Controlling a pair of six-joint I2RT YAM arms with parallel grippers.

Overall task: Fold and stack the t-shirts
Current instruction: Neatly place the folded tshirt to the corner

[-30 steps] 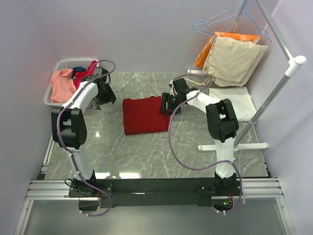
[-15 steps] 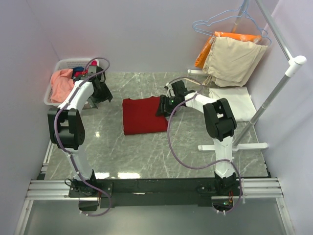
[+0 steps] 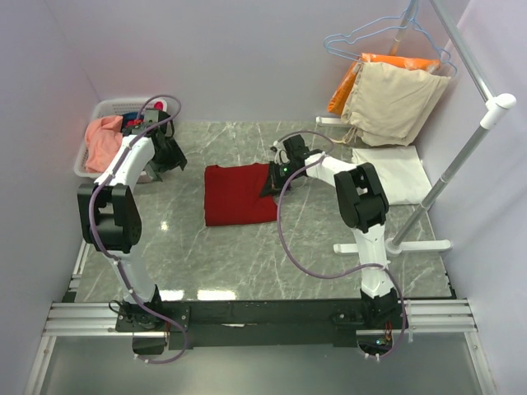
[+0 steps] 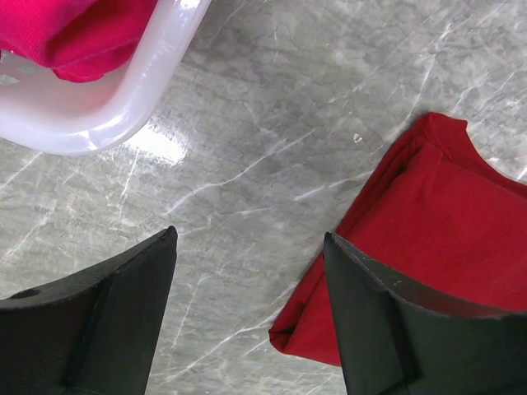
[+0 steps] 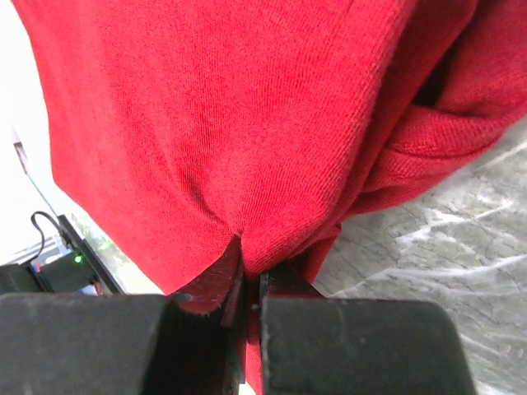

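1. Two grippers hung over the grey marble table. The dark red t-shirt lay folded near its centre, its edges roughly square.
2. The right gripper sat at that shirt's 3 o'clock edge. Its jaws were closed tight, with a pinch of red cloth caught between the black fingers.
3. The left gripper hovered off the shirt's 10 o'clock corner, spread wide and gripping nothing. Bare marble lay below it, between the shirt's left edge and the basket rim.
4. The white laundry basket stood at the table's 10 o'clock corner, holding a salmon-pink t-shirt and a magenta t-shirt.
5. The cream-white t-shirt lay flat at 3 o'clock, well apart from the red one.
6. Bare marble ran from 4 to 8 o'clock, apart from the rack's white foot at 4 o'clock.
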